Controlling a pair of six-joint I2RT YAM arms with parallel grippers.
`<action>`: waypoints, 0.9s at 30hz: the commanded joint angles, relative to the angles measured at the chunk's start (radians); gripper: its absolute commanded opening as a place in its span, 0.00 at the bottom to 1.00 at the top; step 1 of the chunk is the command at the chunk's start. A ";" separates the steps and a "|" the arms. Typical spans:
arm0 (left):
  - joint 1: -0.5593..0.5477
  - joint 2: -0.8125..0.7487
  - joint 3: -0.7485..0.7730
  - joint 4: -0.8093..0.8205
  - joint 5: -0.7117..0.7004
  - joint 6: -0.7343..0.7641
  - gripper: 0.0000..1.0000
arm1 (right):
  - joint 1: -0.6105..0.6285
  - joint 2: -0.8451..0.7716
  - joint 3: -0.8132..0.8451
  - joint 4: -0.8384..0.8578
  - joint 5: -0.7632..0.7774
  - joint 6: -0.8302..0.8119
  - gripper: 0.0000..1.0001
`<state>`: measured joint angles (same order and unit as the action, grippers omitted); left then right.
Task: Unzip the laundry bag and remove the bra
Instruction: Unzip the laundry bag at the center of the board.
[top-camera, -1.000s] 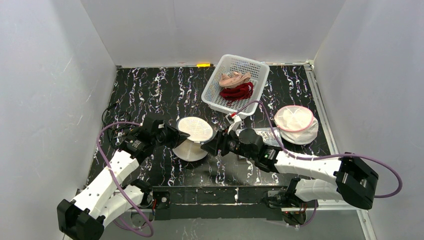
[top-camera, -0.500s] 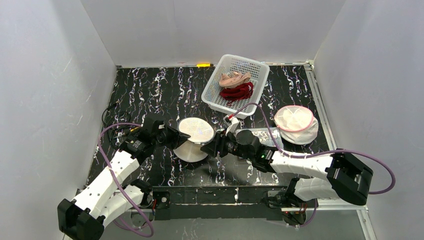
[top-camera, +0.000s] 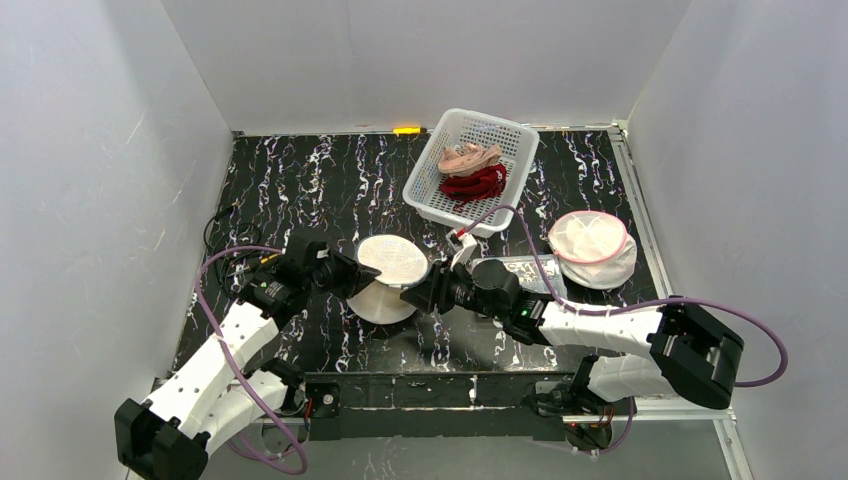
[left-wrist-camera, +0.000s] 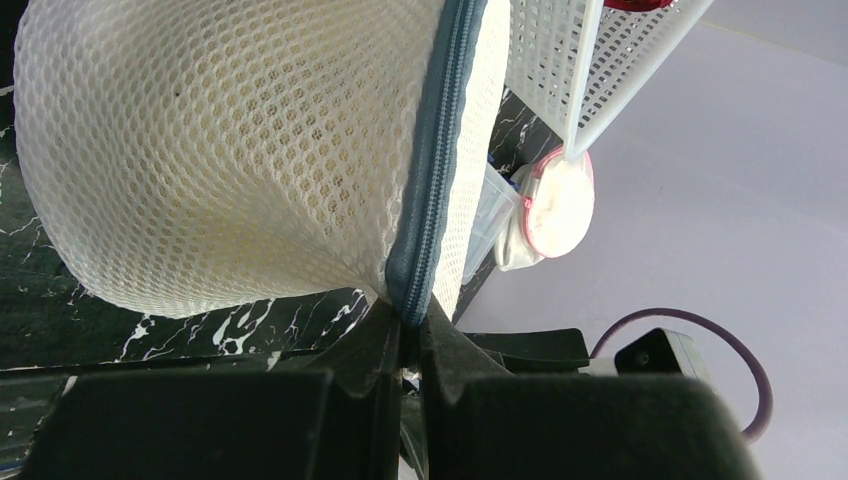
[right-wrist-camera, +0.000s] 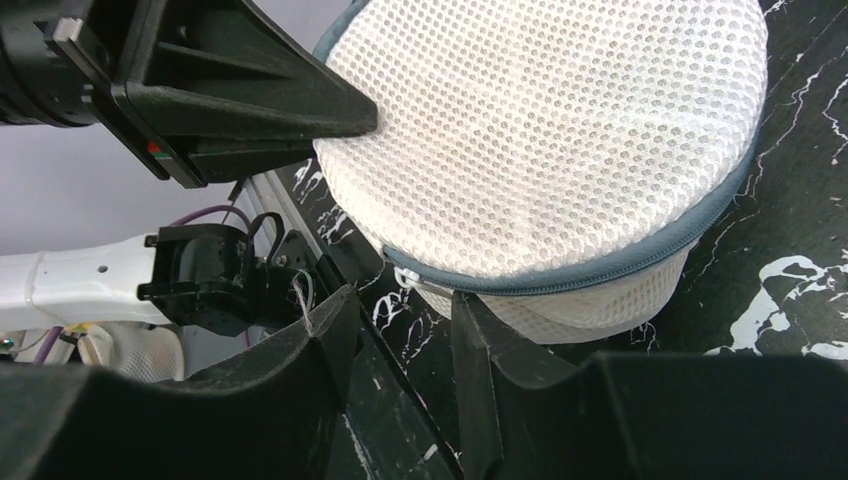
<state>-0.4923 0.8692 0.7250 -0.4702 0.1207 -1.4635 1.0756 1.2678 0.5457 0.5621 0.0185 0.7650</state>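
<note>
The laundry bag (top-camera: 390, 262) is a round white mesh pouch with a blue-grey zipper (left-wrist-camera: 430, 180), tilted up off the black table. My left gripper (top-camera: 352, 277) is shut on its zipper seam at the left edge, and in the left wrist view the seam is pinched between the jaws (left-wrist-camera: 412, 320). My right gripper (top-camera: 412, 297) is at the bag's right side, open. The white zipper pull (right-wrist-camera: 408, 278) hangs just above the gap between its fingertips (right-wrist-camera: 405, 300), untouched. The bra is hidden; the mesh (right-wrist-camera: 560, 130) shows nothing of it.
A white basket (top-camera: 520, 140) at the back holds a pink and a red garment. A second mesh bag with a pink rim (top-camera: 592, 245) lies to the right, a clear plastic container (top-camera: 530, 272) beside my right arm. White walls stand on three sides.
My right gripper has moved left toward the bag and its jaws have narrowed. The left gripper and the bag have stayed put.
</note>
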 joint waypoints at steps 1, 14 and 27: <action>-0.002 -0.022 -0.015 0.007 0.007 -0.006 0.00 | -0.005 0.011 -0.006 0.086 0.007 0.030 0.46; -0.002 -0.029 -0.016 0.007 -0.002 -0.016 0.00 | -0.005 0.019 -0.043 0.125 0.026 0.070 0.47; -0.002 0.079 0.346 -0.395 -0.183 0.176 0.00 | -0.004 -0.223 -0.040 -0.066 0.087 -0.055 0.99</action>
<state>-0.4931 0.9318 0.9707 -0.7097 0.0242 -1.3544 1.0737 1.1221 0.4755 0.5522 0.0479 0.7700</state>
